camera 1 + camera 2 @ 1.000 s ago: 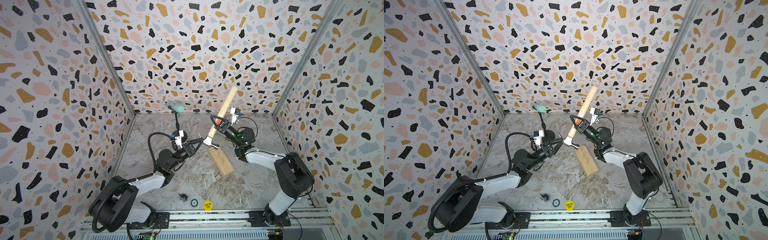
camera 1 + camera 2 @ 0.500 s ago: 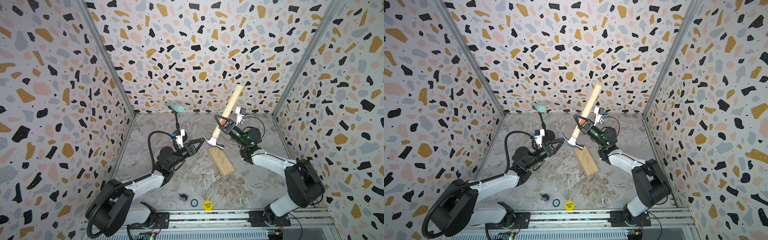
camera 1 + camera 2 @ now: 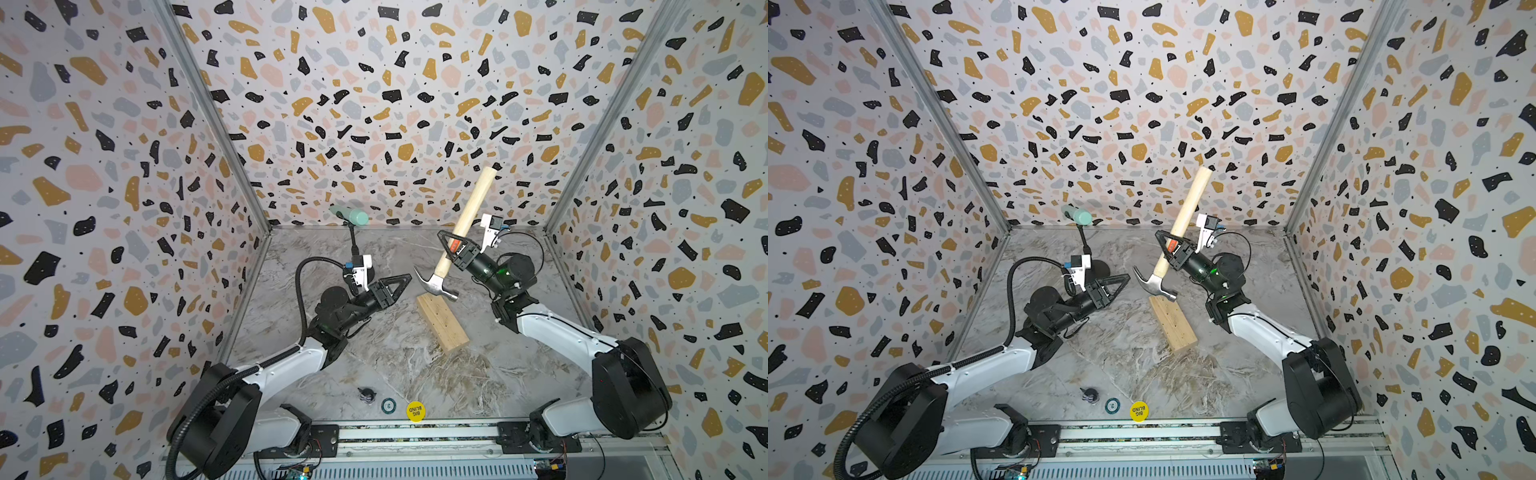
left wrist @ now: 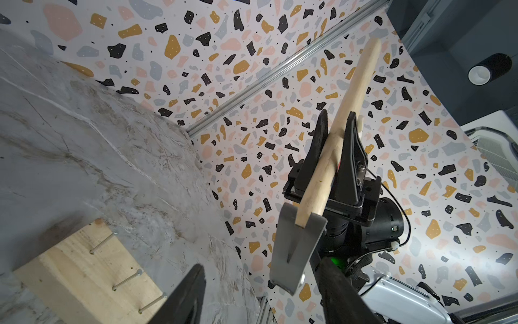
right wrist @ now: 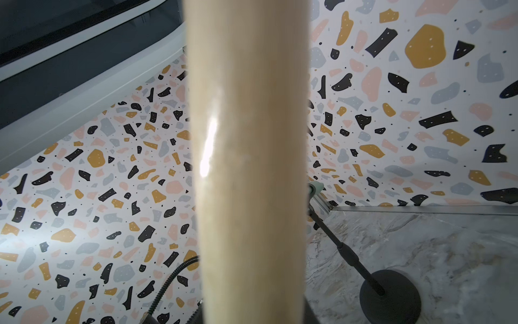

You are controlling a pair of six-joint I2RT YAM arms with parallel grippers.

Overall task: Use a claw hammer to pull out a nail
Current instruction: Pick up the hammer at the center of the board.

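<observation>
Three nails point(image 4: 127, 279) stand in the wood block point(image 4: 70, 280); right pincer point(image 4: 336, 119) grips claw hammer point(image 4: 297, 246), left pincer point(image 3: 403, 286) apparently wide.

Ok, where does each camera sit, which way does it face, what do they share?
Both top views: high in front, looking down; both arms, left tool and right tool gripping the claw hammer show.
Left wrist: on the left arm, facing hammer, wood block and nails; its open fingers show.
Right wrist: on the right arm, facing the far walls past the handle; own tool barely shows.
All share the hammer.
</observation>
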